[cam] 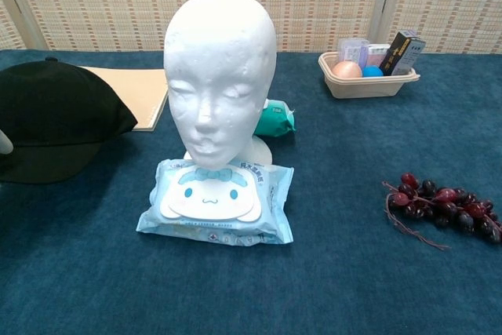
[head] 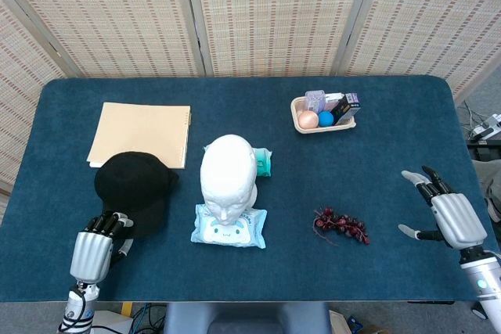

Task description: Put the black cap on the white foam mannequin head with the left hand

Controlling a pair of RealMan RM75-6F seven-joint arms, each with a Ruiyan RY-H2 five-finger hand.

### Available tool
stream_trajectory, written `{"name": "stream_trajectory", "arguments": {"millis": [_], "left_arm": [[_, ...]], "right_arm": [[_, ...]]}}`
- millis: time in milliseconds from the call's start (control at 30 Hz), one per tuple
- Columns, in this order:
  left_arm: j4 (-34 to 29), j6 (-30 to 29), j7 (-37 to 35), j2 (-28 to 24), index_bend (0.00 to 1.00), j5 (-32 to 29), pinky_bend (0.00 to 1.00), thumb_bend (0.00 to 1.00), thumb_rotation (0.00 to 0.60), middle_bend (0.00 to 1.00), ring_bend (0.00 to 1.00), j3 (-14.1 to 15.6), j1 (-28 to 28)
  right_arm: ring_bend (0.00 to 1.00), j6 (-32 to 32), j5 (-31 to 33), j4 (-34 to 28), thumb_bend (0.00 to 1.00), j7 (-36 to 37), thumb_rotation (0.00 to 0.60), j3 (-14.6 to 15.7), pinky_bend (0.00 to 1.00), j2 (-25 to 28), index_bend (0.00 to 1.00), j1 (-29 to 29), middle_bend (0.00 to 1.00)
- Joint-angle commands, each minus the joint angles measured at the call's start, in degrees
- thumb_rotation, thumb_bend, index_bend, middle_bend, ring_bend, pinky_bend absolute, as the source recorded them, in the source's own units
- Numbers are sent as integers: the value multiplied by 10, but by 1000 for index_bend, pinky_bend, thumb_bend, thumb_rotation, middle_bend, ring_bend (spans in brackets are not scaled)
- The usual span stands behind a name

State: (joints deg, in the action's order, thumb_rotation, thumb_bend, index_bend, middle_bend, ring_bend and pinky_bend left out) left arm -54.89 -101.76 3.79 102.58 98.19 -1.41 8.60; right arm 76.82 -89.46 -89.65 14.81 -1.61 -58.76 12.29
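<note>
The left hand [head: 95, 250] sits at the near left edge of the table [head: 391, 185], its fingers curled forward onto the near rim of the black cap [head: 133, 190], gripping it there. In the chest view only a sliver of this hand [cam: 5, 142] shows at the left border, against the cap [cam: 55, 127], whose near edge looks raised off the cloth. Just beyond the cap from the hand lies a tan folder [head: 141, 134], the cap's far side overlapping its near corner. To the right of the left hand, a short way off, stands the white foam mannequin head [head: 228, 174], upright and bare, face toward the robot, its base behind a pack of wet wipes [head: 229, 227] with a cartoon face. A teal packet [head: 263, 162] lies just behind the head.

The right hand [head: 448, 214] hovers at the near right edge, fingers spread wide, holding nothing. To its left, near but apart, lies a bunch of dark red grapes [head: 341, 225]. Far beyond it and to its left, a beige tray [head: 300, 124] holds small boxes and balls.
</note>
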Motion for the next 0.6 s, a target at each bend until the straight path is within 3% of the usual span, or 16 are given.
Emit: {"name": "stream_trajectory", "arguments": {"millis": [33,400,600], "left_arm": [[4,-4,-3,2,457,1,447,294,600,417,314,0,0],[19,-13,-19,10,387,-2,446,352,600,400,304,-4,3],[17,-15,-22,11,410,-4,446,352,600,400,304,-6,5]], "right_arm": [[33,0,0,0,0,0,600,0,216,0,82,0,191],[33,0,0,0,0,0,600,0,216,0,82,0,191],[33,0,0,0,0,1,600,0,216,0,82,0,191]]}}
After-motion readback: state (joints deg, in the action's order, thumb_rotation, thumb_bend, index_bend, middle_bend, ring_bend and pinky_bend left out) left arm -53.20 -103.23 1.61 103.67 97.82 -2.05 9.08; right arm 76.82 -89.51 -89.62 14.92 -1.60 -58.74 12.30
